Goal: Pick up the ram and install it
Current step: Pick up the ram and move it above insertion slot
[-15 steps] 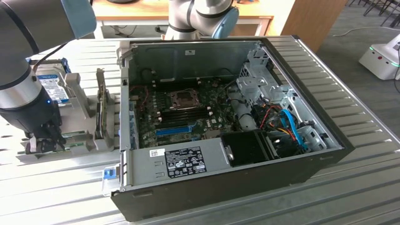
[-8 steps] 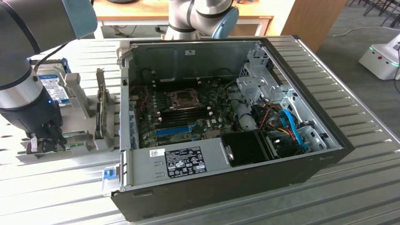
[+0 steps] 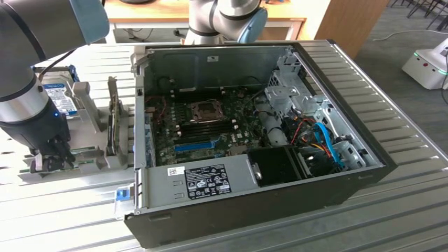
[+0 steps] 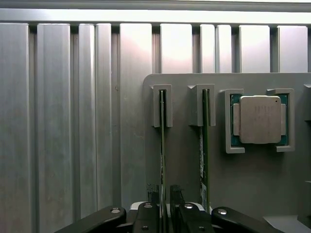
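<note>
The ram (image 4: 163,141) is standing on edge in a slotted grey holder (image 4: 184,160), likely kept upright for an easy pinch. At the exterior view's lower left, beside the open computer case (image 3: 336,191), the gripper (image 4: 165,196) is straddling the stick, jaws apart, not clamping.

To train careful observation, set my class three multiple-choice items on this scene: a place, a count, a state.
1. Where is the gripper? A inside the computer case; B at the grey holder; C raised high in the air.
2. How many ram sticks stand in the holder? A one; B two; C four.
3. The computer case is: A open; B closed; C overturned.
Answers: 1 B, it hangs low at the holder beside the case. 2 B, two green sticks stand in slots. 3 A, the motherboard lies exposed.
</note>
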### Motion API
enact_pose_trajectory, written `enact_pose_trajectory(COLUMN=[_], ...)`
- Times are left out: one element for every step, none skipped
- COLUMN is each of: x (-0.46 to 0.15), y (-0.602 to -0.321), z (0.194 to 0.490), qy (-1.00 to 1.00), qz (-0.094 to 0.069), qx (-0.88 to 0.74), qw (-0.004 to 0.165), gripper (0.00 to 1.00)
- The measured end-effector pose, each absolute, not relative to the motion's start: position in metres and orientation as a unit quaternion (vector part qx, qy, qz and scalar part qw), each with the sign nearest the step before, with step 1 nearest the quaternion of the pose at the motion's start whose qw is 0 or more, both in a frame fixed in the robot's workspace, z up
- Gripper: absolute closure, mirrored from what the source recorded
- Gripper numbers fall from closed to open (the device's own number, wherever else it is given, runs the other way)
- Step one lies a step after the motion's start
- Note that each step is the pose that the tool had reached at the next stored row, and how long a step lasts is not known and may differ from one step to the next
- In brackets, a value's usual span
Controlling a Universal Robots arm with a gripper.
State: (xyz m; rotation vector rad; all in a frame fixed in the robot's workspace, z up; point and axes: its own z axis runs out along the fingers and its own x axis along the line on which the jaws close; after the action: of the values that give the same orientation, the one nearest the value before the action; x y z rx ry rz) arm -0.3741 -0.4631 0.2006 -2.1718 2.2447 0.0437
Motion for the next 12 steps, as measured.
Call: enact_pose_trajectory(x=[-0.3735, -0.3731, -0.373, -0.3729, -0.3729, -0.3729, -0.373, -0.3729, -0.3729, -0.3729, -0.3729, -0.3729], y=[-0.4631, -0.4631, -0.4631, -0.4631, -0.4631, -0.4631, -0.4631, -0.4631, -0.4631, -0.4631, -0.4631, -0.4631], z=[0.2005, 0.2005, 0.2005, 0.2007, 0.2007, 0.2007, 0.2007, 0.2007, 0.2007, 0.2007, 0.2007, 0.2006], qy=[0.719, 0.718, 0.719, 0.719, 0.719, 0.719, 0.719, 0.718, 0.718, 0.717, 0.717, 0.717], qz=[0.014, 0.014, 0.014, 0.014, 0.014, 0.014, 0.014, 0.014, 0.014, 0.014, 0.014, 0.014], qx=[-0.695, -0.695, -0.695, -0.695, -0.695, -0.695, -0.695, -0.696, -0.696, -0.697, -0.697, -0.697], qw=[0.009, 0.009, 0.009, 0.009, 0.009, 0.009, 0.009, 0.009, 0.009, 0.009, 0.009, 0.009], gripper=[0.76, 0.76, 0.76, 0.76, 0.76, 0.76, 0.76, 0.76, 0.76, 0.76, 0.76, 0.76])
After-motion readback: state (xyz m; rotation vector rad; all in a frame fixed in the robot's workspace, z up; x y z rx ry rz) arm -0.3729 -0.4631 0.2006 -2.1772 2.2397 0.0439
